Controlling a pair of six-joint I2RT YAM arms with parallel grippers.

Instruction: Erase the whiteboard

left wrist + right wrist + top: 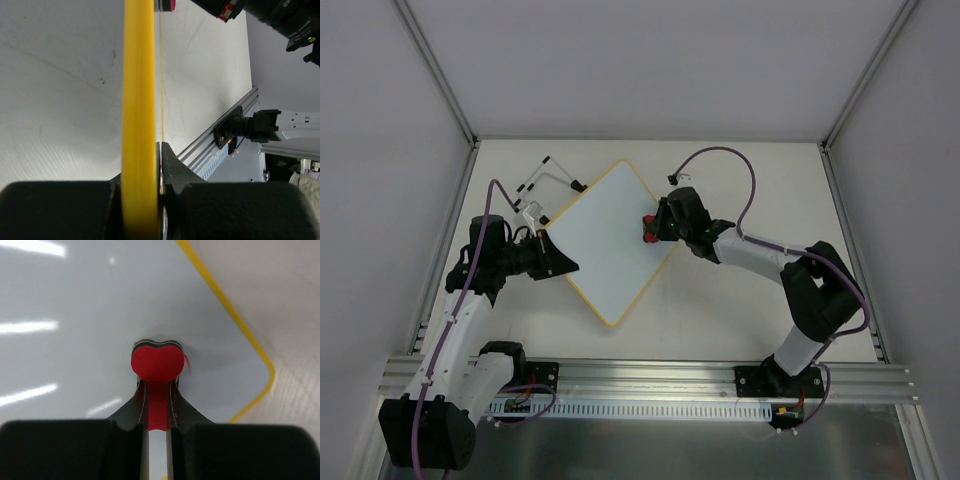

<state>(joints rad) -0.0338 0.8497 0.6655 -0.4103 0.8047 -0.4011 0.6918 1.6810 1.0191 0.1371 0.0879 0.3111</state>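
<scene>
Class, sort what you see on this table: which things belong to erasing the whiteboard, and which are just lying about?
Part of the job:
- whiteboard, its edge clamped by the left gripper
- red eraser, held over the board by the right gripper

Lying about:
- nothing; the white legs beyond the board's far-left edge are its stand

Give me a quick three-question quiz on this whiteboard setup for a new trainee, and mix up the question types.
1. True or false: the left gripper is clamped on the yellow frame of the whiteboard.
2. The right gripper holds: A) a marker, B) the red eraser, C) a cloth.
3. Fill in: in the top view, the eraser presses the board near its ___-hand corner.
Key: 1 true; 2 B; 3 right.
</scene>
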